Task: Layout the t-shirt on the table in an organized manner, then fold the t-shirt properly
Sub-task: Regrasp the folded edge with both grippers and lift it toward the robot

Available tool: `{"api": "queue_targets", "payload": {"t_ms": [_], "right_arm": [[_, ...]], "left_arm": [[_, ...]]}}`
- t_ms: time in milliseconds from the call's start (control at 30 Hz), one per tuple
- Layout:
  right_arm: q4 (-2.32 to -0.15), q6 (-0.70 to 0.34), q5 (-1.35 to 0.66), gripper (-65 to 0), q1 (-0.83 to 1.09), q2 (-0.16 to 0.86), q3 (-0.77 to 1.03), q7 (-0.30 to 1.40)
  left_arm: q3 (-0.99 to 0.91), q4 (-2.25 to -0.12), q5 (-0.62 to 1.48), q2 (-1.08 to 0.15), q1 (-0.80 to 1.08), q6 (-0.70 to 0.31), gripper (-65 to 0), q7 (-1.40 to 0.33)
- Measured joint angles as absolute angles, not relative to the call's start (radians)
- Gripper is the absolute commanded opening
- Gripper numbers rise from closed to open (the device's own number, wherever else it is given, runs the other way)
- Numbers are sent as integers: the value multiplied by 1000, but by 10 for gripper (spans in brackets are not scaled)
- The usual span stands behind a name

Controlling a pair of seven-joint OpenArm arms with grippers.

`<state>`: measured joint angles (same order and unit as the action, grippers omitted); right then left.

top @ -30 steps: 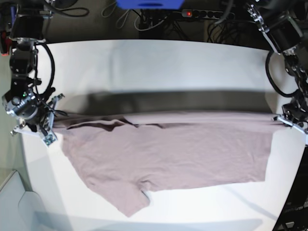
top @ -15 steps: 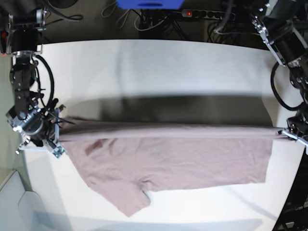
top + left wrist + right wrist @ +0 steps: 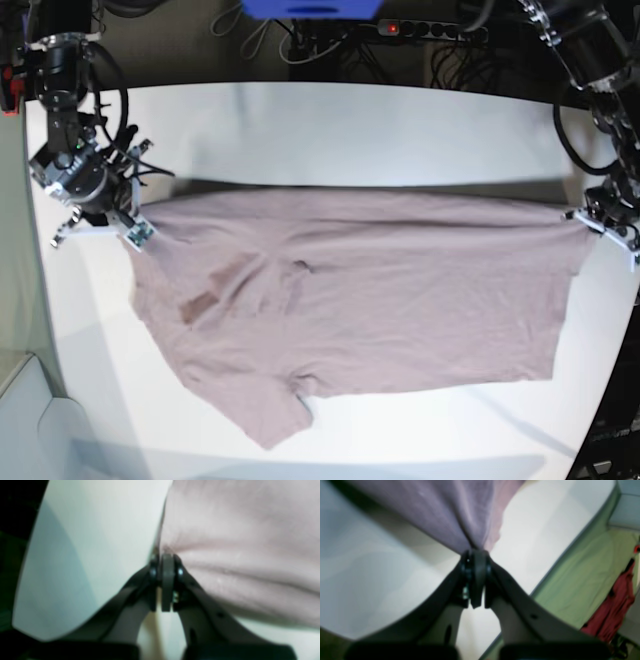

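From my left wrist view, the left gripper (image 3: 167, 562) has its jaws pinched together on a corner of the t-shirt (image 3: 240, 545), cloth fanning away from the pinch in taut creases over the white table (image 3: 95, 537). My right wrist view shows the same on the other side: the right gripper (image 3: 475, 555) is clamped on a gathered bunch of the t-shirt (image 3: 450, 510), which hangs stretched above the table (image 3: 540, 535). In the base view, the t-shirt (image 3: 400, 300) spans the table (image 3: 330, 120) between the right gripper (image 3: 128, 222) and left gripper (image 3: 592, 220), long axis across the table, far edge pulled straight, a sleeve pointing toward the near edge. I judge I'm in the lay-out step; next I need to lower the held edge flat, keeping tension, before releasing.
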<state>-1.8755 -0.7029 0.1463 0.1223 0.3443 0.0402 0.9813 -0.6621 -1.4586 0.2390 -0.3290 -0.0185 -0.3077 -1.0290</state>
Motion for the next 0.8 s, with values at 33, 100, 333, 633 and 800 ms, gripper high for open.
{"api": "queue_targets", "payload": {"t_ms": [33, 100, 333, 633, 800], "right_arm": [[-1878, -703, 146, -650, 138, 340, 46, 966], [-1879, -702, 134, -650, 169, 335, 62, 919], [-1878, -702, 135, -650, 282, 332, 117, 847], [-1878, -702, 134, -650, 389, 332, 208, 783], [-1878, -702, 134, -650, 426, 332, 228, 774]], "left_arm": [[-662, -1459, 239, -329, -2, -308, -648, -1029], [-662, -1459, 237, -329, 25, -307, -648, -1029], [-662, -1459, 239, -329, 110, -308, -648, -1025], [-662, -1459, 244, -329, 176, -308, -648, -1025], [-661, -1517, 247, -330, 222, -308, -648, -1023]]}}
